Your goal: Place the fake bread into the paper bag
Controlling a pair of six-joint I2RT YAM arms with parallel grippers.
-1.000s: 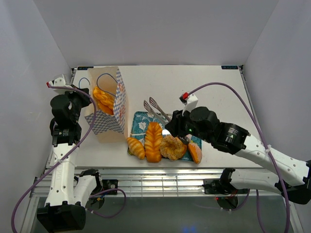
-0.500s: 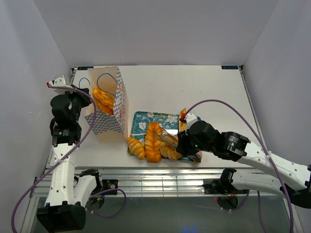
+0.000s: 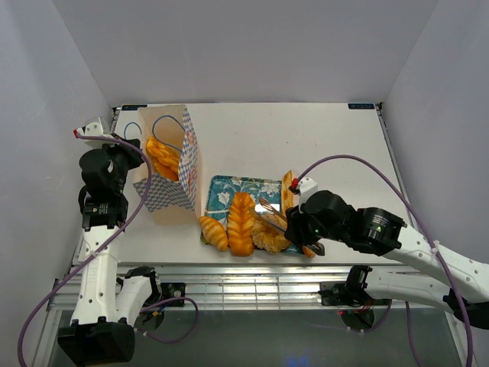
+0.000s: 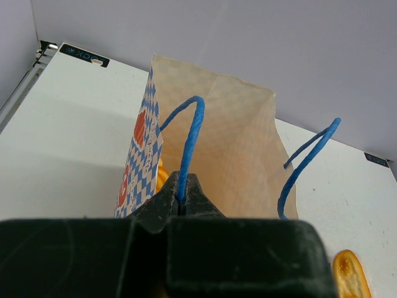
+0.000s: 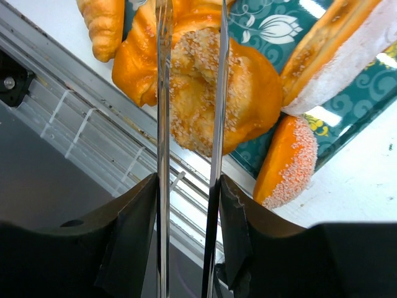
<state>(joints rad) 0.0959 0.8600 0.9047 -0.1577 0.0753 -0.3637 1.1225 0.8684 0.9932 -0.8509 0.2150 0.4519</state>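
The paper bag stands upright at the left with a braided pastry inside. My left gripper is shut on its blue cord handle, next to the cream bag wall. The other fake bread lies on and by the teal tray: a croissant, a braided loaf, a sugared ring doughnut and buns. My right gripper holds metal tongs. The tong arms stand apart over the doughnut.
The tray sits near the table's front edge, with a metal rail just below it. A sugared bun lies half off the tray, and another bun stands on edge. The croissant lies left of the loaf.
My right arm has swung toward the front edge and brought the tongs down from the tray's far side to over the sugared doughnut. The left arm and bag have not moved.
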